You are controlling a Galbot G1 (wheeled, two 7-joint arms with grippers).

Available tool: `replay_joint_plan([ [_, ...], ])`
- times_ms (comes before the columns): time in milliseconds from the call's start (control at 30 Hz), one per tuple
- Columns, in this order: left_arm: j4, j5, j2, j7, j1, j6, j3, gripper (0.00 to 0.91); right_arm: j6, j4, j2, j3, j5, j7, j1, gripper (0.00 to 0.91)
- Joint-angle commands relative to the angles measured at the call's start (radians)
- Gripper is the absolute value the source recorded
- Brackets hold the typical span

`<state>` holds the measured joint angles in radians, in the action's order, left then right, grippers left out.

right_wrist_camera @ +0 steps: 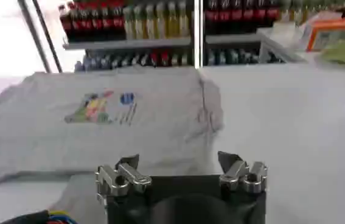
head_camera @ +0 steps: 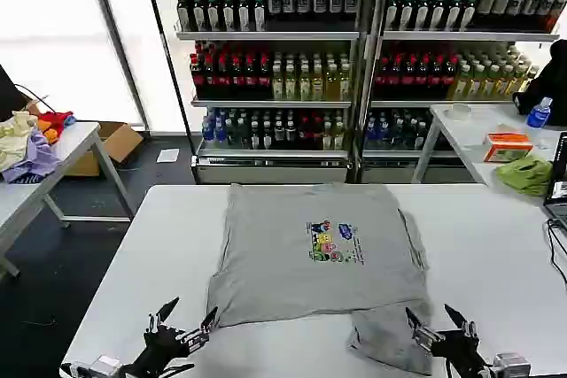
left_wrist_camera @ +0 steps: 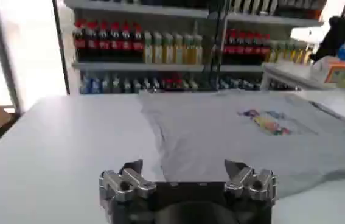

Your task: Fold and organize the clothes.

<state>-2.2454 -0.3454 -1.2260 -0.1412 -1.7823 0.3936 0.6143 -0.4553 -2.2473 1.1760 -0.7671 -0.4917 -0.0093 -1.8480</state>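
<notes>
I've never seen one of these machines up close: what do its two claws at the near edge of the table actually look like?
Both look alike. The left gripper and the right gripper each have a black body with two dark, pointed fingers. In the wrist views, silver metal knuckle-like brackets join each finger to the black housing. A bundle of coloured wires shows beside the right gripper's body. No markings are visible.

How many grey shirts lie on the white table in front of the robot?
1 for certain: the grey shirt lies spread across the table's middle, print facing up. A grey flap sticks out under its near right edge; it may be a folded sleeve or a second shirt.
</notes>
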Motion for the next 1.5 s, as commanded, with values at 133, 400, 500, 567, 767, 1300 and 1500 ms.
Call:
replay_joint_plan([
  [133, 0.049, -0.008, 0.028, 0.039, -0.009, 0.058, -0.075, 0.907, -0.104, -0.029, -0.002, 0.067, 0.041, 0.061, -0.075, 0.907],
  [400, 0.076, -0.018, -0.002, 0.035, 0.037, 0.055, -0.082, 0.907, -0.103, -0.024, 0.012, 0.104, 0.066, 0.063, -0.088, 0.907],
  [500, 0.093, -0.020, -0.021, 0.036, 0.069, 0.056, -0.094, 0.907, -0.097, -0.021, 0.014, 0.106, 0.066, 0.062, -0.098, 0.907],
  [567, 0.103, -0.020, -0.031, 0.036, 0.086, 0.055, -0.101, 0.756, -0.094, -0.017, 0.017, 0.109, 0.066, 0.062, -0.098, 0.867],
  [767, 0.154, -0.035, -0.044, 0.031, 0.114, 0.038, -0.115, 0.030, -0.077, -0.010, 0.039, 0.133, 0.068, 0.059, -0.091, 0.000],
  [1300, 0.228, -0.022, -0.057, 0.013, 0.110, -0.020, -0.122, 0.010, -0.028, 0.015, 0.039, 0.147, 0.058, 0.046, -0.094, 0.000],
  [1500, 0.202, -0.022, -0.070, 0.024, 0.108, -0.034, -0.122, 0.010, 0.046, 0.011, 0.036, 0.131, -0.021, 0.035, -0.096, 0.000],
])
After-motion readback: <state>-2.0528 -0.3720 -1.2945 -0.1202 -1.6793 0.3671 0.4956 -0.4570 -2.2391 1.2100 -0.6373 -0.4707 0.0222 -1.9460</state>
